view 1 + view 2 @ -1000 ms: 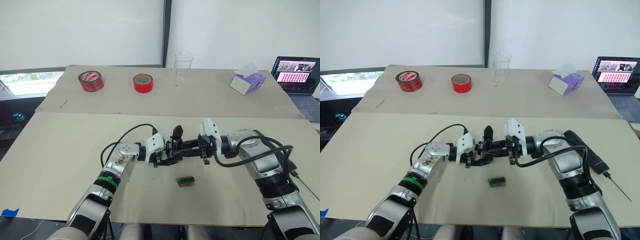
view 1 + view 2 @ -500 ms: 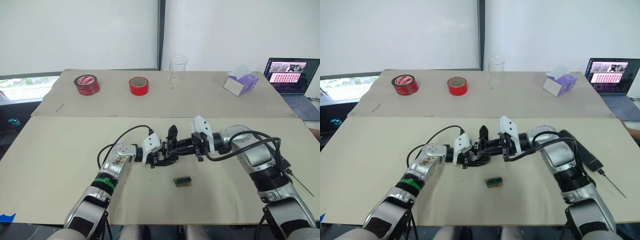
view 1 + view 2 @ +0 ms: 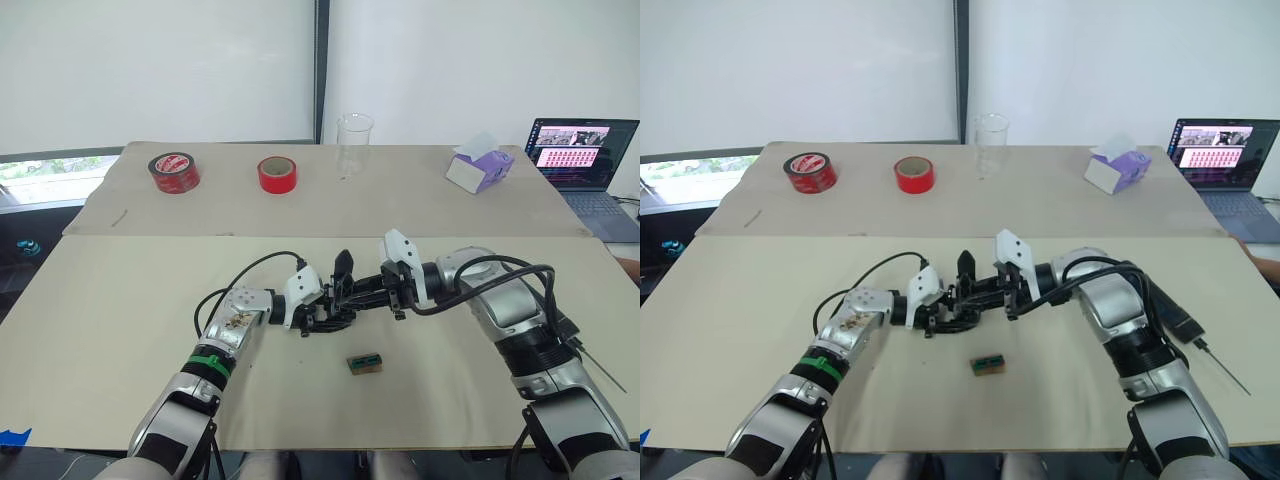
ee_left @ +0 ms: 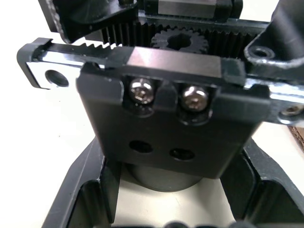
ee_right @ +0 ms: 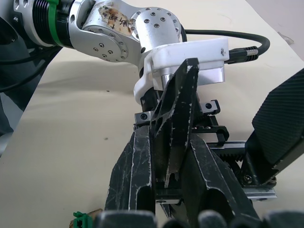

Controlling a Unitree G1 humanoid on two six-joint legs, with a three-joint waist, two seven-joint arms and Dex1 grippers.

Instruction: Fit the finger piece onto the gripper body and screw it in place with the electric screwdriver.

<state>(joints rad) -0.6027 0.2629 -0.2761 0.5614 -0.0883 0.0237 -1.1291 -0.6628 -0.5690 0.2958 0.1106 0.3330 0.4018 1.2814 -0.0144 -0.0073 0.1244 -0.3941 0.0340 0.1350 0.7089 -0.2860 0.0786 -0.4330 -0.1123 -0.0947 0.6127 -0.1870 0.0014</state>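
Note:
The gripper body (image 3: 333, 306) stands mid-table, its upright pointed finger (image 3: 344, 268) rising above it. My left gripper (image 3: 336, 312) is shut on its round base; the left wrist view shows the blocky mechanism with two screws (image 4: 166, 128) between my fingers (image 4: 80, 199). My right gripper (image 3: 354, 294) reaches in from the right, shut on the finger piece (image 5: 178, 111), whose tip points away from the toothed rail of the gripper body (image 5: 216, 138). The electric screwdriver (image 3: 1170, 312) lies at the right behind my right arm, its thin bit (image 3: 1225, 370) pointing toward the near edge.
A small green-brown block (image 3: 366, 363) lies just in front of the grippers. On the far board stand two red tape rolls (image 3: 174, 171) (image 3: 277, 173), a clear beaker (image 3: 353, 143) and a purple tissue box (image 3: 478, 168). A laptop (image 3: 585, 160) sits far right.
The head camera has shifted. My right gripper with the finger piece has moved slightly left, closer to the gripper body. The left gripper keeps its hold.

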